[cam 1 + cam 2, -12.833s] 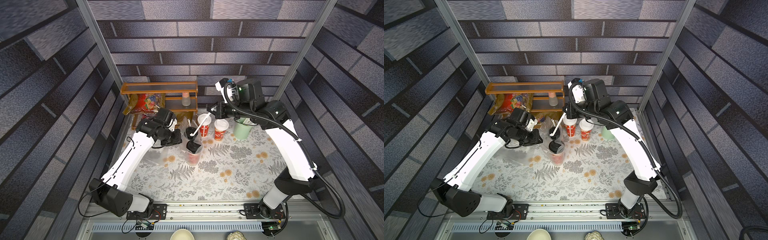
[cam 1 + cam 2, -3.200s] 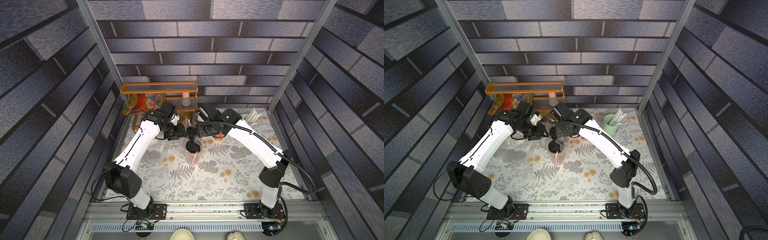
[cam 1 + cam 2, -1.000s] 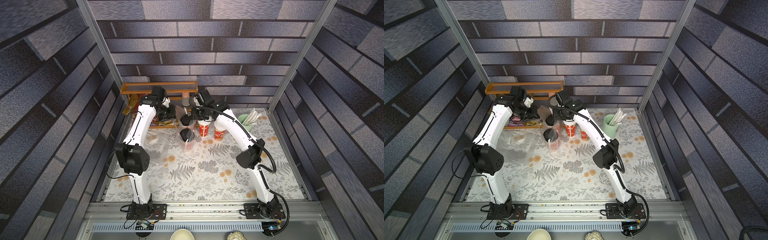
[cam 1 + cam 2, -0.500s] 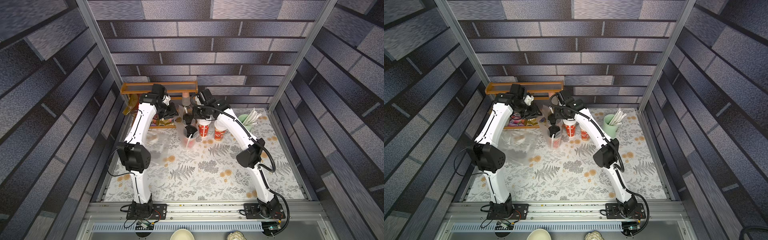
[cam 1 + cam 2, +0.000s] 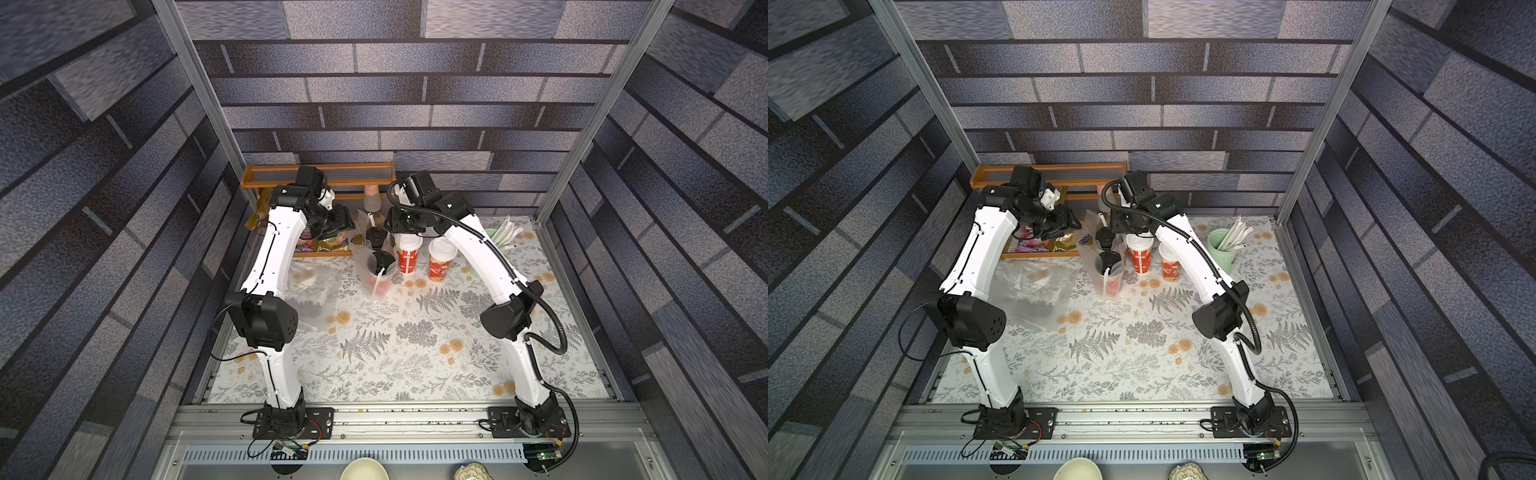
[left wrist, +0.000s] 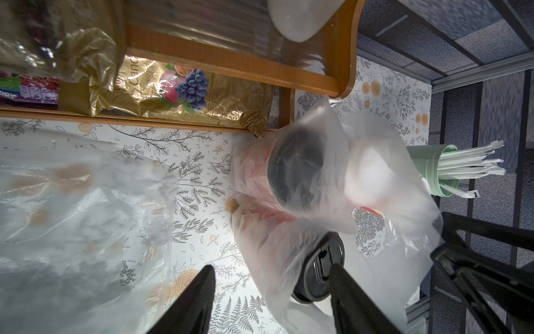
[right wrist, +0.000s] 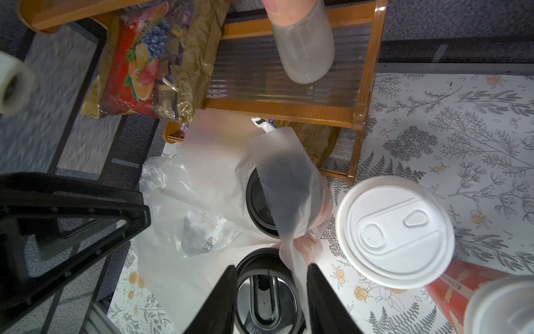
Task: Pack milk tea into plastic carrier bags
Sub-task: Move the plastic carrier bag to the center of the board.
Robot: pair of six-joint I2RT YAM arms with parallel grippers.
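Back edge of the table (image 5: 415,361), seen from above.
Two lidded cups (image 5: 383,262) stand in a bag (image 5: 375,286); two loose cups (image 5: 409,254) just right; a flat bag (image 5: 313,291) left.

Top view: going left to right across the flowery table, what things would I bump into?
flat clear bag → bagged black-lid cups → white-lid red cup → second white-lid red cup → green straw cup
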